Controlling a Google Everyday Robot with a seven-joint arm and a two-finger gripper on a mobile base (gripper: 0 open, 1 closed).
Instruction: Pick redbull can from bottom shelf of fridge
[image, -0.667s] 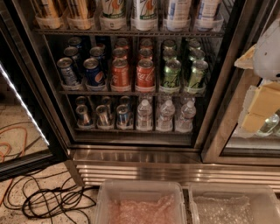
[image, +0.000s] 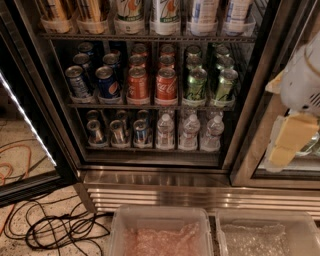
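Observation:
The fridge stands open, its steel frame and slatted base grille facing me. On the bottom shelf, several slim silver-and-blue redbull cans stand at the left in rows. Small clear water bottles stand to their right. My gripper hangs at the right edge of the view, a white arm with pale yellow fingers pointing down. It is in front of the neighbouring unit, well right of the cans and at about their height. It holds nothing.
The rack above holds blue Pepsi cans, red Coke cans and green cans. The open glass door stands at the left. Black and orange cables lie on the floor. Two clear bins sit in front.
The view has not shifted. The gripper sits a little lower and further left in the picture. The cans and bottles have not moved.

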